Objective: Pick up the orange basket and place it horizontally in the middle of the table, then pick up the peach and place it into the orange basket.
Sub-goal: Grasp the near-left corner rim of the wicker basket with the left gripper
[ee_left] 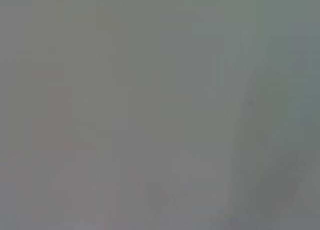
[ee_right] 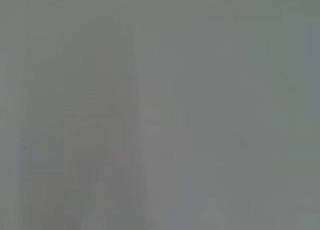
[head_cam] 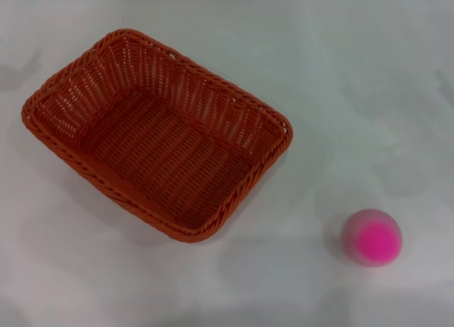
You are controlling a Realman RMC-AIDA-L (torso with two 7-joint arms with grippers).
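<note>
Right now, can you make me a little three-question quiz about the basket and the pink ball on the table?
1. True or false: the peach already lies inside the orange basket.
2. Pick one. In the head view the basket sits: A) straight across the table, B) turned at a slant, C) upside down.
3. Fill the gap: the peach rests on the robot's ___ side of the basket.

Key
1. False. It sits on the bare table, apart from the basket.
2. B. Its long sides run at a slant, and its open side faces up.
3. Right. No arm or tool shows in any view.
</note>
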